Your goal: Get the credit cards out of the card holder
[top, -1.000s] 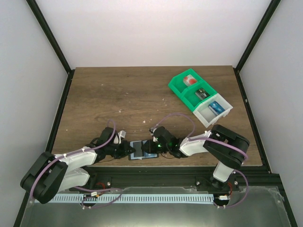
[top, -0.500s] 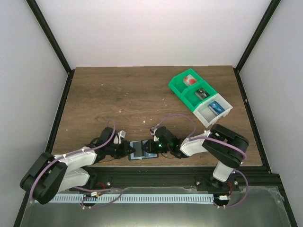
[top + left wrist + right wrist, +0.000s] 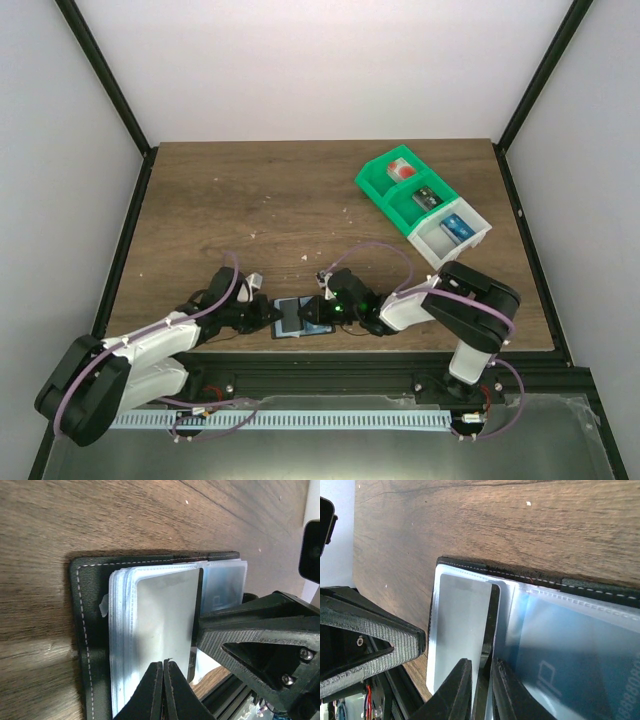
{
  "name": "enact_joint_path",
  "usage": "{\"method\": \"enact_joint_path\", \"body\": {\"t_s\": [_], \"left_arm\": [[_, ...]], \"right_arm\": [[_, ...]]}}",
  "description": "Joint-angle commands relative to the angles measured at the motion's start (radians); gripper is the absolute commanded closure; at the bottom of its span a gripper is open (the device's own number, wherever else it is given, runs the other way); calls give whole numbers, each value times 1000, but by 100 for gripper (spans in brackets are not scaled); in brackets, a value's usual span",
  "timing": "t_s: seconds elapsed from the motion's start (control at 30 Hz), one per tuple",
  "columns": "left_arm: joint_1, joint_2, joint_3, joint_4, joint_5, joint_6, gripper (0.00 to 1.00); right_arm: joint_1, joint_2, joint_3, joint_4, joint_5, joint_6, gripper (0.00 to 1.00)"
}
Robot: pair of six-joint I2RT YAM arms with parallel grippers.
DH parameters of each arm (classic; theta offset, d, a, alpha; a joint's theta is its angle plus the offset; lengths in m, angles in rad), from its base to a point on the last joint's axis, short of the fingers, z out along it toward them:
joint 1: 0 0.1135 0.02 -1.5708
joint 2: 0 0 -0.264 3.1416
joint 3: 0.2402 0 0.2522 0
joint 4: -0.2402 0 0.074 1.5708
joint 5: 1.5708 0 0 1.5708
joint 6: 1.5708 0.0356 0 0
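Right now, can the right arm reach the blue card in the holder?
Probably, but not directly. The blue card lies beside the right gripper in the open card holder, but inside a clear sleeve, and the jaws are part open around a black-edged divider.

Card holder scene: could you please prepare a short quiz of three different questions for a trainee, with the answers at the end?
1. True or false: the card holder lies folded shut.
2. In the right wrist view, where is the blue card?
A. behind a clear sleeve of the card holder
B. in the bin
C. alone on the bare wood
3. How many compartments does the green-and-white bin have?

Key: 1 false, it lies open; 2 A; 3 three.
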Motion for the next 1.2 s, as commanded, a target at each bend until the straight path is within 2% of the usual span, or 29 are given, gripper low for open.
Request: {"method": "enact_joint_path", "body": {"t_s": [0.0,0.17,0.43,0.67,1.17], "left_arm": [[0,7,23,-36,-34,22,97],[-1,43,35,-67,-52,38,98],[0,64,-6,-25,-52,32,98],[0,72,-9,-17,-54,33,98],[0,72,-27,11,-64,26,97]], "right_arm": [[-5,16,-14,7,-5,2,86],[-6,20,-12,11,-8,6,86],[-7,26,-14,22,-16,11,87],[-13,17,-48,88,-32,22,99],[-42,-37,-118,82,-10,51,100]]}}
